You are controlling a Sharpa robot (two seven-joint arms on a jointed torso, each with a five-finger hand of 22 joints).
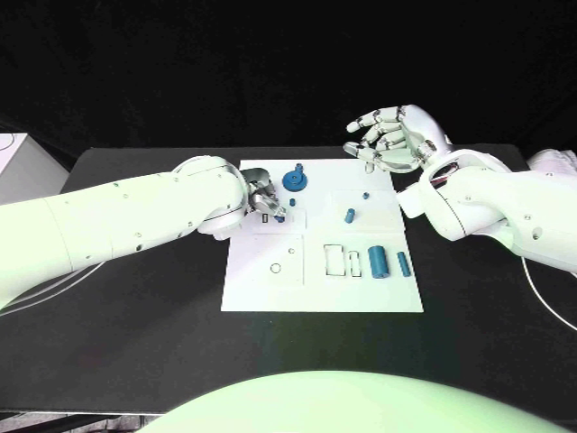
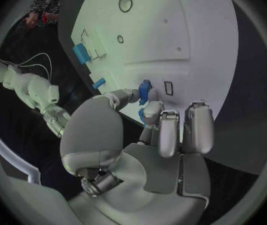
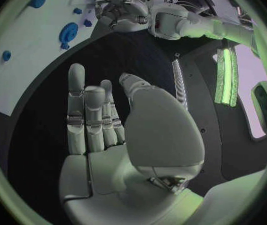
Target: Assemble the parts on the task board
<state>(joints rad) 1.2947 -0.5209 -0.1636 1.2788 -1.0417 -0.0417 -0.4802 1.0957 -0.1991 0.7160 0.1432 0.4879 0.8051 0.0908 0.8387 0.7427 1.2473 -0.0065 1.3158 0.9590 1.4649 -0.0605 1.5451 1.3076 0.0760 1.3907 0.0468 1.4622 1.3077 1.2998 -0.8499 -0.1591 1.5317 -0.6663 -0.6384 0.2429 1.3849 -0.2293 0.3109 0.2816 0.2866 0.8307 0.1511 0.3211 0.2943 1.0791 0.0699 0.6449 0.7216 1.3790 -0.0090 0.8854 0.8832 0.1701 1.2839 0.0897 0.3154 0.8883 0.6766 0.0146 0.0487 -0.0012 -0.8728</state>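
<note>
Pinching hand: the left hand [image 1: 264,200] sits over the far-left part of the task board [image 1: 276,289], and the left wrist view shows a small blue part [image 2: 144,91] nipped between its thumb and a fingertip, clear of the board's surface; the other fingers [image 2: 197,127] lie side by side above the white plate.
Free hand: the right hand [image 1: 393,137] is raised over the black table [image 1: 132,361] beyond the board's far-right corner, holding nothing, with its fingers loosely curved and apart.
Board: a flat, matte white rectangle bearing a round outline [image 1: 276,267], narrow rectangular outlines [image 1: 333,258] and small holes.
Gear-like part: a round blue piece [image 1: 297,183] lies near the far edge, with a smaller blue knob [image 1: 297,168] just beyond it.
Peg: a short blue peg [image 1: 350,216] lies near the board's middle, apart from the rest.
Cylinders: a thick blue cylinder [image 1: 379,260] and a slimmer one [image 1: 403,263] lie parallel, just beside the rectangular outlines.
Hand surfaces: silver, smooth-shelled and segmented, on glossy white arms.
Obstruction: the left arm's [image 1: 106,221] white wrist housing hides the board's far-left edge in the head view.
Surroundings: a white box [image 1: 0,162] with thin cables stands off the table's left side; a pale cable [image 1: 549,298] trails over the table under the right arm.
</note>
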